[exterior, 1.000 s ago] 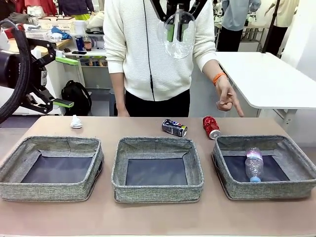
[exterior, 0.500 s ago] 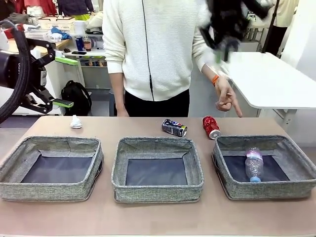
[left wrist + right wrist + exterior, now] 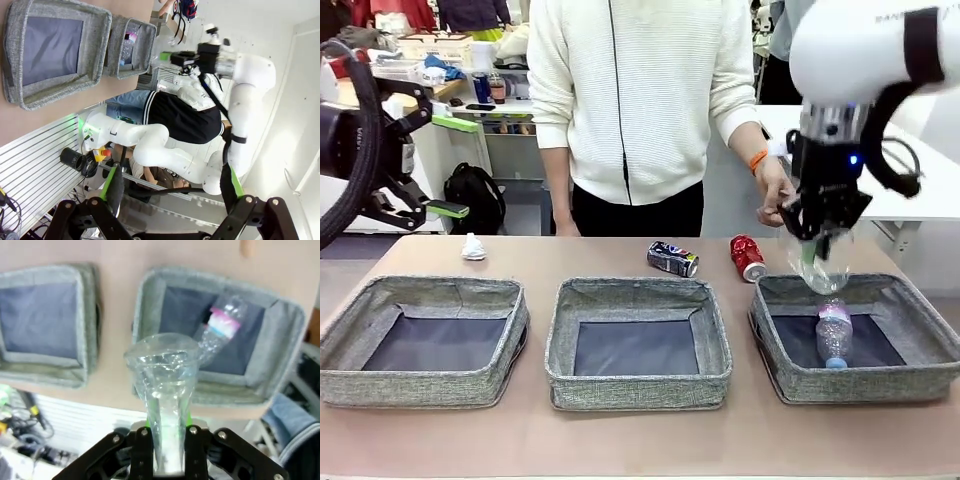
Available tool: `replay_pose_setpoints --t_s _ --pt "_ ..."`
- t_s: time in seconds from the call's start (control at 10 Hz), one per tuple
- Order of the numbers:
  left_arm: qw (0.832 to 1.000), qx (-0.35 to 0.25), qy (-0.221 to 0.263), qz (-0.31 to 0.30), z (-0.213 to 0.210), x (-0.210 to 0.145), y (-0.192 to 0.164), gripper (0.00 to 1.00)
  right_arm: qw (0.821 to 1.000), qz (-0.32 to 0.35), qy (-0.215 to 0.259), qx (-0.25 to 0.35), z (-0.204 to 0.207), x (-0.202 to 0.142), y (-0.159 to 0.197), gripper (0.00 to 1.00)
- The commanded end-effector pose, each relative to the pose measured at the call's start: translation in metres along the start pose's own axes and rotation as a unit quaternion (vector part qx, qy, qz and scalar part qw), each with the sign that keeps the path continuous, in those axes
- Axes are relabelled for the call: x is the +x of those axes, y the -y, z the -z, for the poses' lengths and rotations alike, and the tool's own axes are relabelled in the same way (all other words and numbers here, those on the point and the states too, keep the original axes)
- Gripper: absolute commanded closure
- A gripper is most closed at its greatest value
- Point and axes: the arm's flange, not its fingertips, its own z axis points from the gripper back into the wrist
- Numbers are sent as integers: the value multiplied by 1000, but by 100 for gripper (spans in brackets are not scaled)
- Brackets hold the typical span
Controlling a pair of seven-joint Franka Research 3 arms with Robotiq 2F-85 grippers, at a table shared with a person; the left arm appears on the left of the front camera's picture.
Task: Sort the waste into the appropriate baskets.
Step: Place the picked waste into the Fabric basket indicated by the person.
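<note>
Bkgd: white table (image 3: pixel 940 192) far right, cluttered bench (image 3: pixel 440 90) far left — black backpack (image 3: pixel 475 200) low beside it.

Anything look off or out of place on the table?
Nothing spilled or askew. The red can, dark blue can and tissue wad lie loose on the table, unsorted; the right gripper holds the clear plastic cup over the right basket.

Tan table (image 3: pixel 640 440), person (image 3: pixel 640 100) in cream sweater, orange wristband (image 3: pixel 763 157), black backpack (image 3: pixel 475 195)

Front cam: fixed, robot's side of right basket (image 3: pixel 860 385), facing across it, mid-range. Right wrist cam: close above it, looking down. Left wrist cam: far off, rolled sideways. All share it.
</note>
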Motion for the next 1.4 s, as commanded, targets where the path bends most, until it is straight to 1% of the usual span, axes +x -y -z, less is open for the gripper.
replay_pose_setpoints --t_s 0.0,0.3,0.7,0.8,0.9,1.0,1.1,1.3 --pt "1000 -11 -2 -5 1 -1 3 0 999 5 14 36 18 -19 17 80" --pt "1000 -11 -2 -5 1 -1 3 0 998 43 21 46 26 -19 28 80" --pt "1000 -11 -2 -5 1 -1 3 0 998 45 16 42 27 -17 26 80" --pt "1000 -11 -2 -5 1 -1 3 0 998 51 15 40 26 -17 27 74" --pt "1000 -11 -2 -5 1 -1 3 0 998 50 27 41 26 -17 27 25" --pt "1000 -11 -2 -5 1 -1 3 0 997 56 29 41 24 -17 29 20" --pt "1000 -11 -2 -5 1 -1 3 0 997 60 33 42 23 -18 30 0" --pt "1000 -11 -2 -5 1 -1 3 0 996 73 38 46 24 -19 33 0"
